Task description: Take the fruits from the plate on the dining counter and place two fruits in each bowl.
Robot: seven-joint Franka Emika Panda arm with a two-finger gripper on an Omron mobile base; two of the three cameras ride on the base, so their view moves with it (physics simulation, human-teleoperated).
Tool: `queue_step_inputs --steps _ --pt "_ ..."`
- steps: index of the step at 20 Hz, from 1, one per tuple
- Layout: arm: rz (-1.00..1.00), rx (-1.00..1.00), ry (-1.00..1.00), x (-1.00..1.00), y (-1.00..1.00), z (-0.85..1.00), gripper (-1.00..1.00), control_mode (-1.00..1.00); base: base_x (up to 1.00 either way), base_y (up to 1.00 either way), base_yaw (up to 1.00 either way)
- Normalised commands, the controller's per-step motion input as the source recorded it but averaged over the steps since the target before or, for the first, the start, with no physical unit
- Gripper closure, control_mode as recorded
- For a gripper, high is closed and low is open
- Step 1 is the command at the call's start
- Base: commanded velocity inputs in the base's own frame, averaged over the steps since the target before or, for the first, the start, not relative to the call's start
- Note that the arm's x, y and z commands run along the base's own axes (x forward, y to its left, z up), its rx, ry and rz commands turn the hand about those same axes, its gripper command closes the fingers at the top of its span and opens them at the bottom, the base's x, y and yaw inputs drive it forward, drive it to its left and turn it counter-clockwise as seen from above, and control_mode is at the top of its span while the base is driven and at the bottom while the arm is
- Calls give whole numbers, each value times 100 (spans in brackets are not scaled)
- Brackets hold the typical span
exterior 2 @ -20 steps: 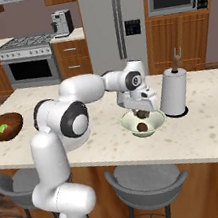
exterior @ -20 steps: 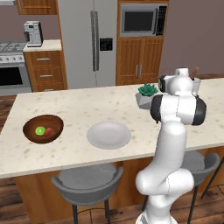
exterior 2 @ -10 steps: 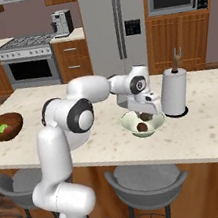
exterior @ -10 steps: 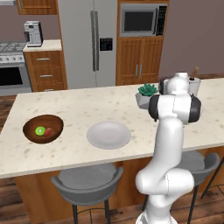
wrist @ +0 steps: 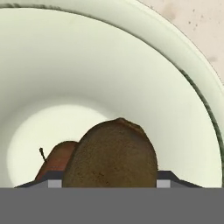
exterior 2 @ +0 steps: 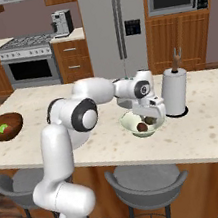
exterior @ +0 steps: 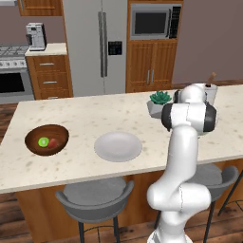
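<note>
counter [exterior: 95, 166]: long cream speckled slab that carries everything; the pale bowl serves as landmark below.
arm [exterior 2: 97, 90]: reaches across the counter to the pale bowl, hand dipped into it.
plate [exterior: 118, 145]: bare, well to the left of the pale bowl, with nothing on it.
brown bowl [exterior: 46, 140]: far left of the pale bowl, beyond the plate; holds the green fruit [exterior: 43, 141] and the red fruit [exterior: 53, 142], side by side.
pale bowl [exterior 2: 142, 123]: glossy cream-green, just beside the paper towel roll [exterior 2: 175, 91]; the hand view looks straight down its inner wall.
brown fruit [wrist: 111, 155]: gripped, low inside the pale bowl, close over the bottom.
second brown fruit [wrist: 54, 159]: lies on the bowl's floor, just beside and partly behind the gripped one, stem showing.
gripper [exterior 2: 148, 115]: inside the pale bowl's rim; the fingers are clenched on the brown fruit, one tip at each side of it in the hand view.
step in hand: by my reading, setting down the last fruit; the plate is bare and the brown bowl already has its two.
doing it well: let go only when the fruit is near the bowl's floor, so it settles rather than bounces; spread the fingers evenly, keep them off the neighbouring fruit and the bowl wall, then lift straight up clear of the rim.
</note>
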Motion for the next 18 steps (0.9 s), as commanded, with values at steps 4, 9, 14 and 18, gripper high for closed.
queue_step_inputs --steps 4,9,14,18 --pt "0 0 -2 0 -2 -6 100 -100 0 0 0" --pt "0 0 0 0 -5 -1 -100 -100 0 0 0" --pt "0 0 0 0 -1 0 -100 -100 0 0 0" --pt "0 0 0 0 -5 0 -100 -100 0 0 0"
